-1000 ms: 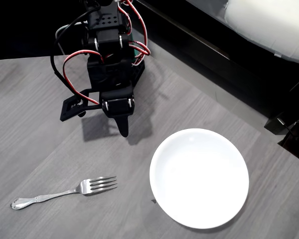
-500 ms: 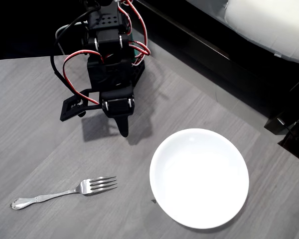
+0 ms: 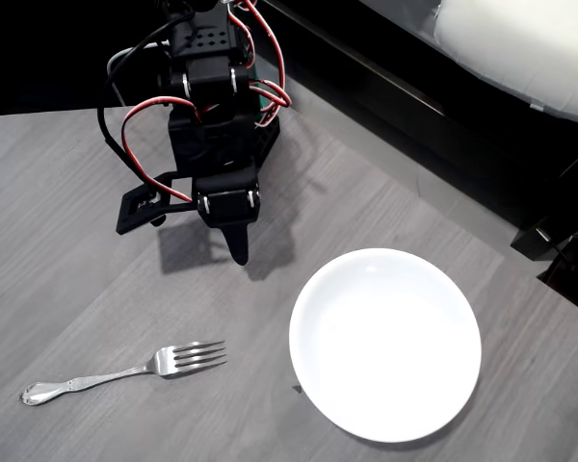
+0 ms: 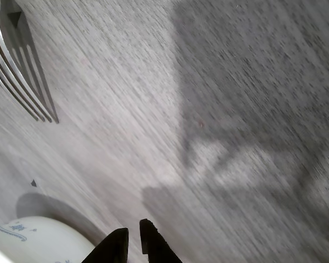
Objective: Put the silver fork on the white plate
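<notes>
The silver fork (image 3: 125, 370) lies flat on the grey table at the lower left of the overhead view, tines pointing right toward the white plate (image 3: 384, 343). That plate sits at the lower middle-right with nothing on it. My black gripper (image 3: 237, 246) hangs above the table, up and to the right of the fork and left of the plate's far edge. In the wrist view the gripper (image 4: 132, 236) shows two dark fingertips almost touching, shut on nothing. The fork's tines (image 4: 19, 76) reach in at the upper left there, and the plate's rim (image 4: 38, 241) shows at the lower left.
The arm's black base (image 3: 212, 106) with red wires stands at the top left of the overhead view. The table's far edge (image 3: 405, 183) runs diagonally at the upper right, with a dark gap and a white cushion (image 3: 520, 48) beyond it.
</notes>
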`<state>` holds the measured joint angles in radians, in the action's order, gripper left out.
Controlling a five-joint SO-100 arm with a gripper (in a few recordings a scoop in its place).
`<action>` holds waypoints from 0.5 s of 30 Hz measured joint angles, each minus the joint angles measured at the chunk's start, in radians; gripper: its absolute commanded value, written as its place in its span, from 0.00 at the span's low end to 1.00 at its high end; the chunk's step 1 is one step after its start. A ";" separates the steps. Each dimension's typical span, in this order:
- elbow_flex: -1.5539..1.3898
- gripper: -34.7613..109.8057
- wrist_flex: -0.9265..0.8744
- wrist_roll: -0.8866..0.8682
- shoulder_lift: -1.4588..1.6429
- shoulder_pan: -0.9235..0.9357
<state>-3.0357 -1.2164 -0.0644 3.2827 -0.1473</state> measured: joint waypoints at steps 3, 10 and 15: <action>0.000 0.24 0.000 0.000 0.000 0.000; 0.000 0.24 0.000 0.000 0.000 0.011; 0.000 0.24 0.006 0.034 0.000 0.127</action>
<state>-3.0357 -1.2103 -0.0307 3.2827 -0.0199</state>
